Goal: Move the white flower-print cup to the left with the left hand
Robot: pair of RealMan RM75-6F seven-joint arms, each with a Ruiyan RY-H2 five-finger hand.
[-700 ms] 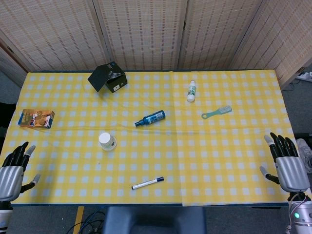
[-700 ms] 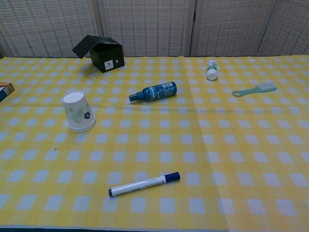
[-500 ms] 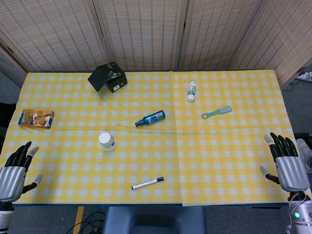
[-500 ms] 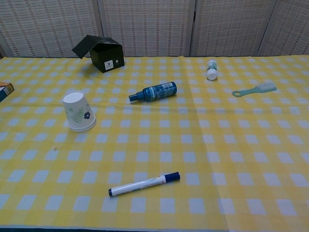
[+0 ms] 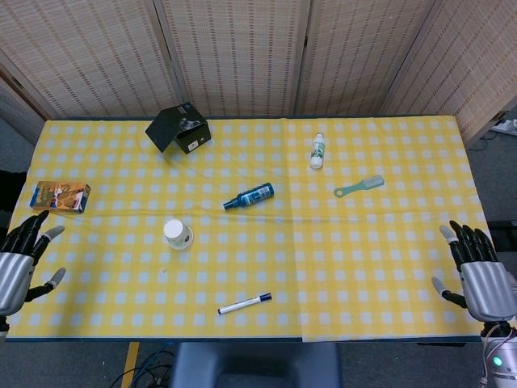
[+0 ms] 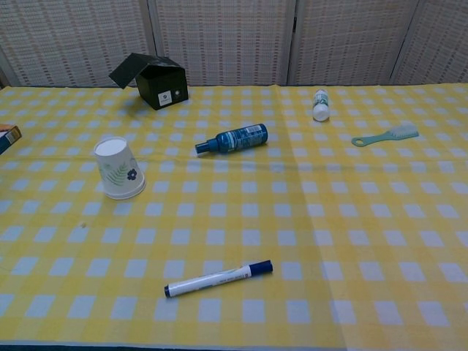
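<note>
Fingers (image 5: pixel 36 222) of the left hand (image 5: pixel 18 267) are spread and hold nothing, at the tabletop's (image 5: pixel 388 234) 8 o'clock edge, well apart from the white flower-print cup (image 5: pixel 177 234). Upside down, the cup sits left of centre, with the blue spray bottle (image 5: pixel 250 196) at its 2 o'clock and the marker (image 5: pixel 244 304) at its 4 o'clock. At the 4 o'clock edge, the right hand (image 5: pixel 483 275) is likewise splayed and empty.

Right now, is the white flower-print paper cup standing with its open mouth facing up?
No, the white flower-print paper cup stands upside down on the yellow checked tablecloth, closed base on top and wide rim down.
</note>
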